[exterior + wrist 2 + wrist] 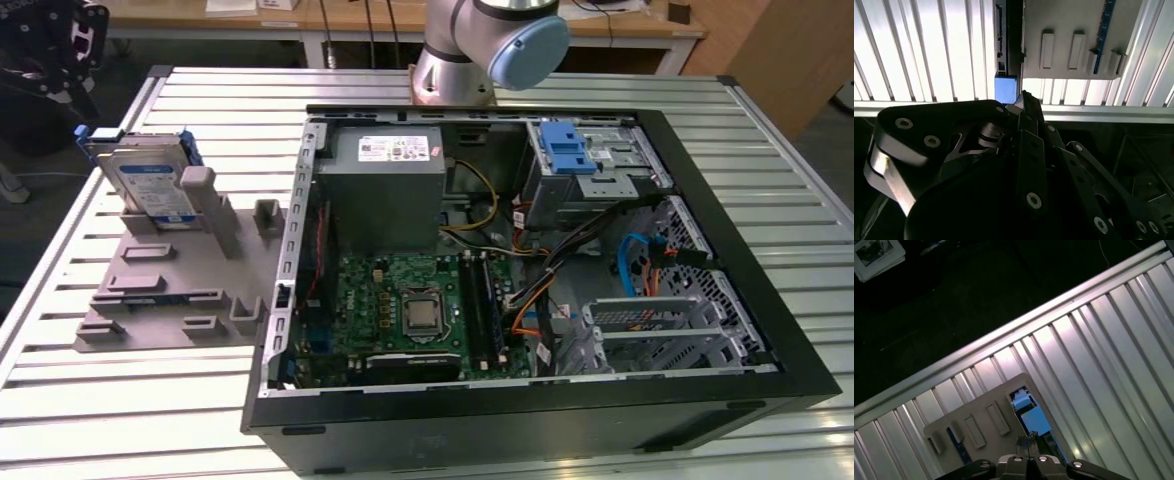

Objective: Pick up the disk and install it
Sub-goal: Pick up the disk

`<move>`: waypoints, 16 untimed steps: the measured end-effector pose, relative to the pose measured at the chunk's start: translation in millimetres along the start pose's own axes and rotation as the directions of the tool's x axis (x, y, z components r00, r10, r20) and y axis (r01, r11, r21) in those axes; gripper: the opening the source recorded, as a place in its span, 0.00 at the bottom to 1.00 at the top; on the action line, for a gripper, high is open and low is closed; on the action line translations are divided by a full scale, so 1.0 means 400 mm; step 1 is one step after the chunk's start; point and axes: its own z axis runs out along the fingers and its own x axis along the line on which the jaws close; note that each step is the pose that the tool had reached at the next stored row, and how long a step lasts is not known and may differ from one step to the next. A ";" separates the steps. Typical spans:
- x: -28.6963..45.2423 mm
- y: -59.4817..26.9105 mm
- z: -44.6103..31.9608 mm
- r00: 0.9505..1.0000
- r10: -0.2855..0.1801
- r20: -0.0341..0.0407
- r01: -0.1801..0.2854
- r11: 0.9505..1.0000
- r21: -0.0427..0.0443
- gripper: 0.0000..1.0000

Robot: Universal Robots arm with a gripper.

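Standing on edge in the rear slot of the grey stand (160, 300), the disk (144, 182) is seen at the exterior view's left, near one edge of the slatted metal table (120, 410), with its labelled face framed by a blue bracket. The stand is seen right up against the side wall of the open computer case (534, 425). Inside the case, a drive cage (587, 165) topped by a blue latch (571, 150) is set at the far corner. In both wrist views the gripper (1021, 102) (1027, 441) is held just beside the blue upper corner of the disk (1006, 89) (1031, 416). The fingers seem to be pressed together, with nothing pinched between them. The table's edge rail is shown close to the stand in the first wrist view, and dark floor is seen beyond it.
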 end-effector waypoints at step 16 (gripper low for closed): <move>0.000 0.000 0.005 0.977 -0.215 -0.008 0.215 0.977 0.000 0.11</move>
